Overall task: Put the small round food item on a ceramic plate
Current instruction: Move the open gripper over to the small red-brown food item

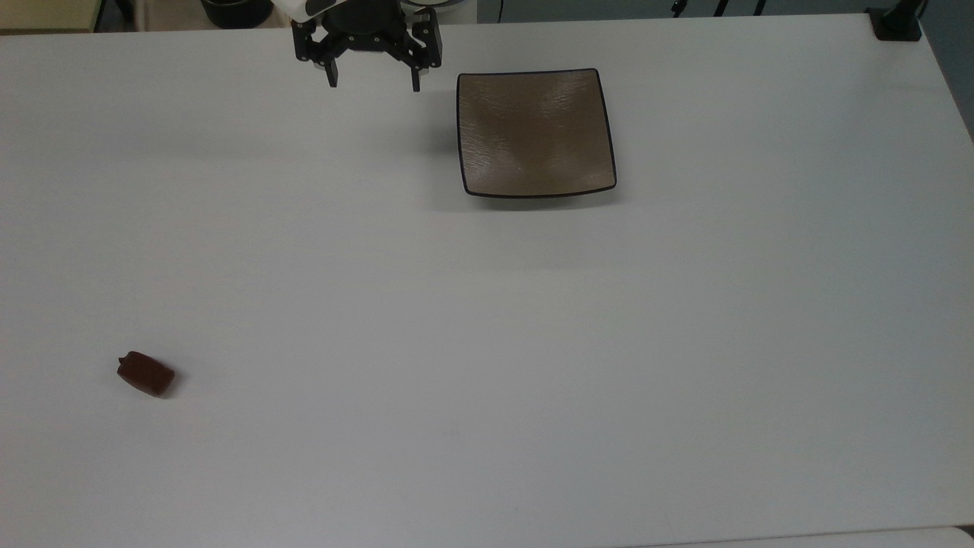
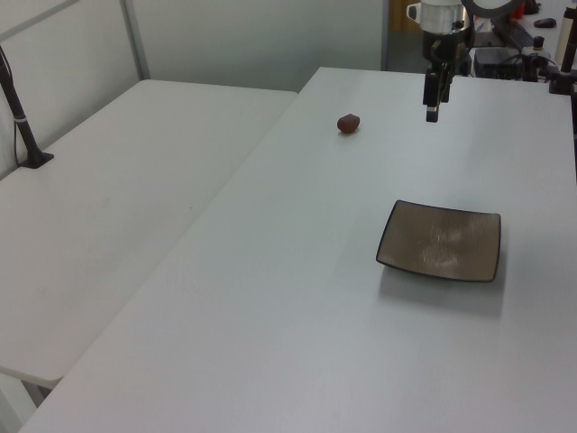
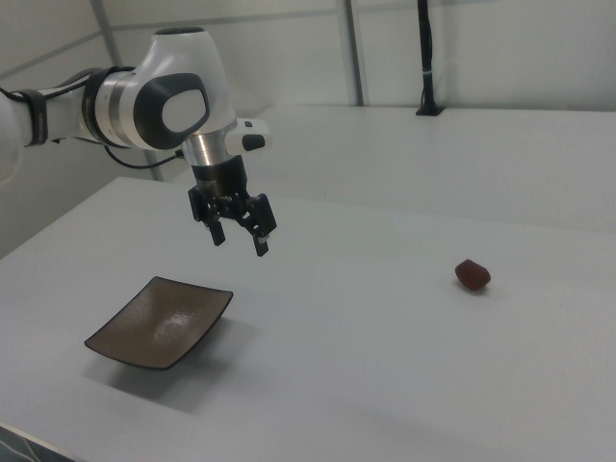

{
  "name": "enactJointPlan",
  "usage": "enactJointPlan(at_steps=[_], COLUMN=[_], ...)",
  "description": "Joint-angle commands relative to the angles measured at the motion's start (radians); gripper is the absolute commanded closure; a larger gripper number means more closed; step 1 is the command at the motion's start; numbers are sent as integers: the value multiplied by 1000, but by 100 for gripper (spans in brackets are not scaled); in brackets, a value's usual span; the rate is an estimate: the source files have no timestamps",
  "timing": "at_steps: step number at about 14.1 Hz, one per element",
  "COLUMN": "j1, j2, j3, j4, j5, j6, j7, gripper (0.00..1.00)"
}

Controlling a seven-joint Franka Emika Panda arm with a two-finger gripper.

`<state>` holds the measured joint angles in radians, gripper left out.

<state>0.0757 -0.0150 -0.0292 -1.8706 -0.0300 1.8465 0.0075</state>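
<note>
— Where is your pincer right now?

— My pincer (image 1: 374,79) hangs in the air above the white worktop (image 1: 487,342), near the top view's upper edge. Its two fingers are spread apart with nothing between them; the right view shows the gap plainly (image 3: 240,239).

— And the small round food item?

— The small round food item (image 1: 146,373) lies on the worktop near the top view's lower left, well apart from my pincer. It is a dark reddish-brown lump with a little nub at one end. In the right view it sits toward the right view's right (image 3: 473,274); in the left view it (image 2: 349,123) lies to the left of my pincer.

— The ceramic plate?

— The ceramic plate (image 1: 536,133), square and brown with a thin dark rim and upturned edges, rests on the worktop just to the top view's right of my pincer. Its glossy surface is bare. In the right view it lies below my pincer and to the left (image 3: 162,322).
</note>
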Motion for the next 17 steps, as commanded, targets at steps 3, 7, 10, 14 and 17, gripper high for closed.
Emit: enactJointPlan(at_steps=[3,7,10,14,17], j1=[13,13,6,-8,-45], j2=[-14,-11,29,131,240], j3=[-12,-12,-15,-21,-21], j4=[-27,-24,-22,-9,60], j5=[-15,-15,-70,-117,-217], j6=[63,65,235,483,566], j7=[-18,-18,-35,-38,-52], gripper=[0,0,0,0,0])
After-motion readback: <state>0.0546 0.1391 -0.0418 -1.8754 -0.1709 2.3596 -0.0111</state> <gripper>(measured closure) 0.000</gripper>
